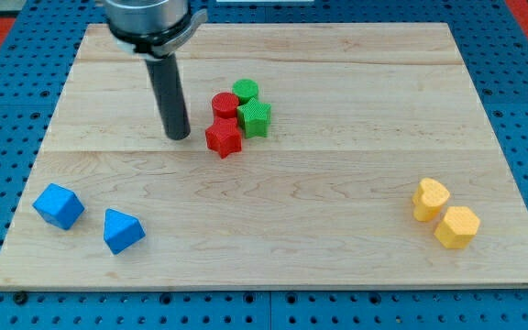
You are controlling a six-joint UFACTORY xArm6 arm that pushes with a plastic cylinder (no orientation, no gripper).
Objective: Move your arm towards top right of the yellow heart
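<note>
The yellow heart (430, 199) lies near the view's right edge, low on the wooden board (337, 174). A yellow hexagon (456, 226) touches it at its lower right. My tip (179, 137) rests on the board far to the left of the heart, in the upper left middle. It stands just left of the red star (223, 139), with a small gap between them.
A cluster sits right of my tip: the red star, a red cylinder (225, 105), a green cylinder (245, 91) and a green star-like block (255, 118). A blue cube-like block (59, 205) and a blue wedge-like block (122, 230) lie at the lower left.
</note>
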